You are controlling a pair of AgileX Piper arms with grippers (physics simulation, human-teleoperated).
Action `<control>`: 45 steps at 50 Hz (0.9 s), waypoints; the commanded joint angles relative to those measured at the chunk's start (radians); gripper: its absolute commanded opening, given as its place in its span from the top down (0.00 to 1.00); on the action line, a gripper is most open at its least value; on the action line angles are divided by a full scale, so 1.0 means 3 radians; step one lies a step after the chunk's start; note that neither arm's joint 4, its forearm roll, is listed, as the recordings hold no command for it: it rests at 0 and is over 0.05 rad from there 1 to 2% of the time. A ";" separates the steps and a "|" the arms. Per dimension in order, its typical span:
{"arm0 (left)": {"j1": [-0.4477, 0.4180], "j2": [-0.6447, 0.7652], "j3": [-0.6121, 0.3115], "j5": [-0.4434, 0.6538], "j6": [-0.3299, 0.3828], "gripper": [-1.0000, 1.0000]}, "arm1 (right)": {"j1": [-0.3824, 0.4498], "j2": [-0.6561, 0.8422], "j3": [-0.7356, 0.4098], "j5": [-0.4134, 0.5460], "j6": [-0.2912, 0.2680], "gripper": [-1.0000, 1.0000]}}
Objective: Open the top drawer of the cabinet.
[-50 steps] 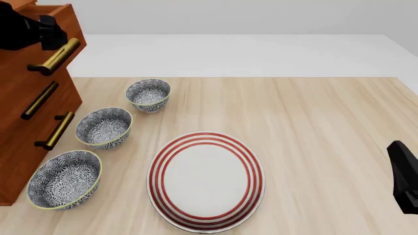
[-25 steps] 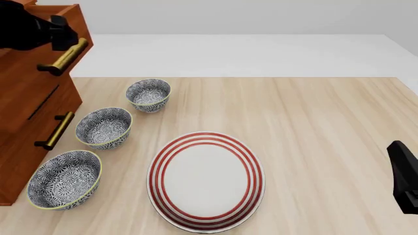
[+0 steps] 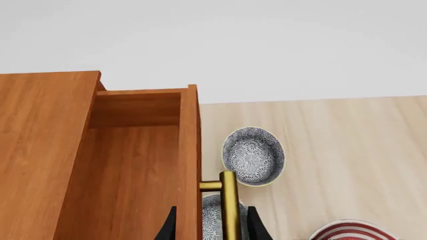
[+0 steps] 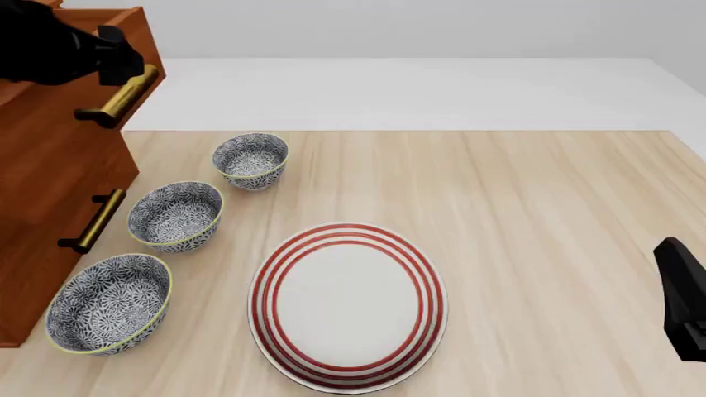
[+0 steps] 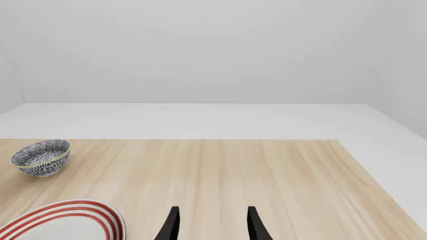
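The cabinet (image 4: 33, 273) stands at the table's left edge. Its top drawer (image 3: 133, 175) is pulled out toward the right, and the plain wood interior shows in the left wrist view. The brass handle (image 4: 119, 95) sticks out from the drawer front; it also shows in the left wrist view (image 3: 229, 205). My left gripper (image 4: 111, 51) sits at the handle's far end. In the left wrist view the left gripper (image 3: 212, 220) has its fingers spread, with the bar and the drawer front between them. My right gripper (image 5: 212, 220) is open, empty and low at the right edge (image 4: 682, 298).
Three patterned bowls line up beside the cabinet: a far one (image 4: 251, 160), a middle one (image 4: 175, 215) and a near one (image 4: 109, 303). A red-striped plate (image 4: 347, 304) lies at the front centre. The bottom drawer's handle (image 4: 94, 222) sticks out toward the bowls.
The top drawer has slid further out to the right with my left gripper at its handle. It now covers the middle drawer's handle. The right arm has not moved.
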 commanded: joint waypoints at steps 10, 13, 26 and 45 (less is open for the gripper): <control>-0.0197 0.0190 0.0145 0.0025 0.0097 0.00 | 0.0000 0.0000 0.0000 0.0000 0.0000 0.00; -0.0212 0.0204 0.0164 0.0009 0.0109 0.00 | 0.0000 0.0000 0.0000 0.0001 0.0001 0.00; -0.0305 0.0236 0.0169 0.0016 0.0117 0.00 | 0.0000 0.0000 0.0000 0.0000 0.0000 0.00; -0.0382 0.0235 0.0199 0.0038 0.0178 0.00 | 0.0000 0.0000 0.0000 0.0000 0.0000 0.00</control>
